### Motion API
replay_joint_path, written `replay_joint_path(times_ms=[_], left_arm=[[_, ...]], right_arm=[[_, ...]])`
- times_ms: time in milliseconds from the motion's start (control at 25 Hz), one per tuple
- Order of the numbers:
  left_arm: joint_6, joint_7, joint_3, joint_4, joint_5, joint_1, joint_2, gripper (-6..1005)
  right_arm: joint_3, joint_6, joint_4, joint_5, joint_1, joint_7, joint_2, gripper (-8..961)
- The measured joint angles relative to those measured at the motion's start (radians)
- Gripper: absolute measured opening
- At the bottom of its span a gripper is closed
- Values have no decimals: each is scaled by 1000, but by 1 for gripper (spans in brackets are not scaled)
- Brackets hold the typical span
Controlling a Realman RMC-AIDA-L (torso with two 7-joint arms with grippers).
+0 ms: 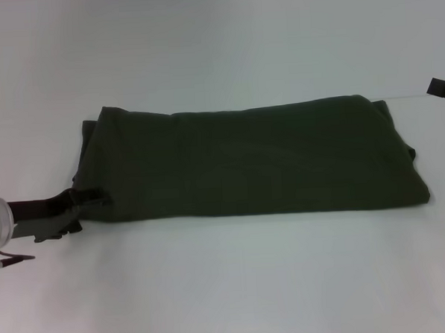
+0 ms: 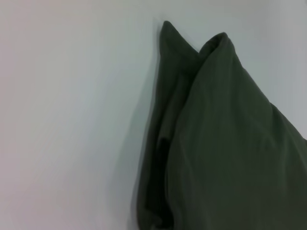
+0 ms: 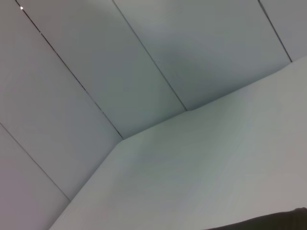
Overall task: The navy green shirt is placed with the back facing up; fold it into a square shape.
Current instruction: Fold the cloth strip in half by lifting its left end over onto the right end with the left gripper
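Olive-green cloth, the navy green shirt (image 1: 252, 161), lies across the middle of the white table (image 1: 229, 285) as a long folded band, plain side up, its length running from the robot's left to its right. Sleeves and sides look already tucked in, so I judge the lengthwise folds done and the crosswise fold still to come. In the left wrist view the shirt's left end (image 2: 216, 143) shows stacked layers with two peaked corners.

At that near-left corner the left gripper (image 1: 86, 200) reaches in low from the table's left edge, its dark fingers touching the cloth; whether they are pinching the fabric or only resting against it, I cannot tell. The right gripper (image 1: 442, 89) sits off at the far right edge, well apart from the shirt, and I cannot tell its state either.

Next, that left end needs a firm hold through every layer, then a lift and carry over toward the right end, edges matched, to make the square
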Motion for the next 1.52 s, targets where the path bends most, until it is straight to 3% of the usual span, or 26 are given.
replay_joint_path(times_ms=[880,1520], left_arm=[[-76,34,18,-22,-4,-46,12,886],[-44,36,26,-19,4,-4,2,886]], right_arm=[[0,-1,0,0,5,1,0,914],[-1,3,3,0,10,1,0,911]])
